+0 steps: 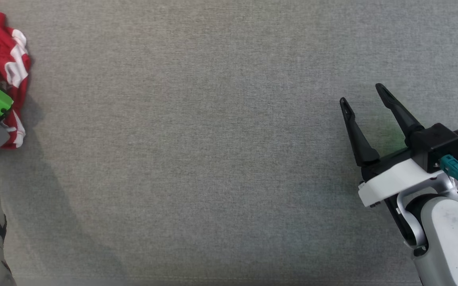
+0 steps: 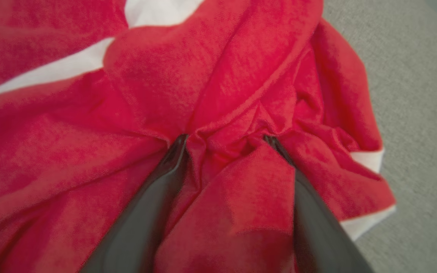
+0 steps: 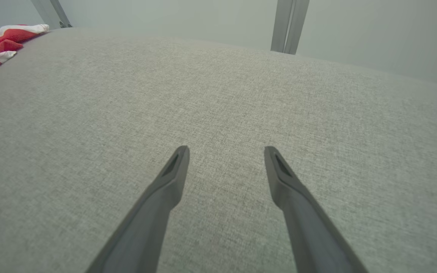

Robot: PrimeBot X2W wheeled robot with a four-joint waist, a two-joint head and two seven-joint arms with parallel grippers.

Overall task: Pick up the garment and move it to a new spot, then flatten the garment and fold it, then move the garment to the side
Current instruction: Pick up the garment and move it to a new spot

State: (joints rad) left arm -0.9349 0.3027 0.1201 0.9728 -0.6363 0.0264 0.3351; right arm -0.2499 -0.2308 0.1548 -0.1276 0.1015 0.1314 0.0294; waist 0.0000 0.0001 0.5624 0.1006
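One wide grey table (image 1: 213, 159), with the red-and-white garment (image 2: 218, 76) bunched at its far left. The left gripper (image 2: 226, 138) is spread wide, tips sunk in cloth, nothing pinched yet. It should close squarely on the ridge between them. The right gripper (image 1: 362, 93) hangs wide open, empty, well apart.

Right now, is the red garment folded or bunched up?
Bunched up: the garment lies in crumpled creases, the open left gripper pressed into it.
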